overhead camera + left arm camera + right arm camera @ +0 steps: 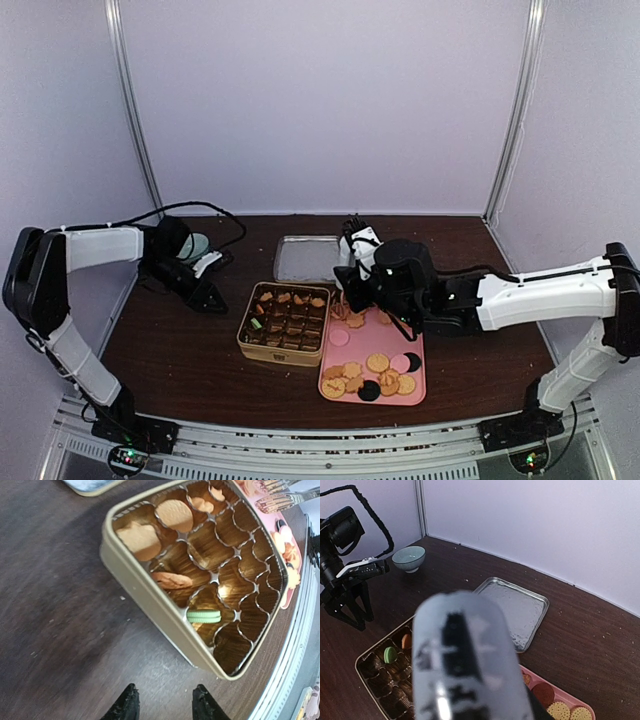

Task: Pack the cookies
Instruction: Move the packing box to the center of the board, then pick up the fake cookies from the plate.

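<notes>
Cookies (378,362), tan, pink and black, lie on a pink tray (420,350). A gold tin (243,335) with many cups holds several cookies: tan ones (174,514), a green one (203,616). My right gripper (352,290) is shut on metal tongs (465,655) over the tray's far end, next to the tin; the blurred tongs hide its fingers in the right wrist view. The tong tips (280,495) show past the tin's far side. My left gripper (162,700) is open and empty over the table left of the tin (150,597).
The tin's silver lid (307,257) lies behind the tin. A small pale green bowl (195,245) stands at the back left beside my left arm. White walls close in the table on three sides.
</notes>
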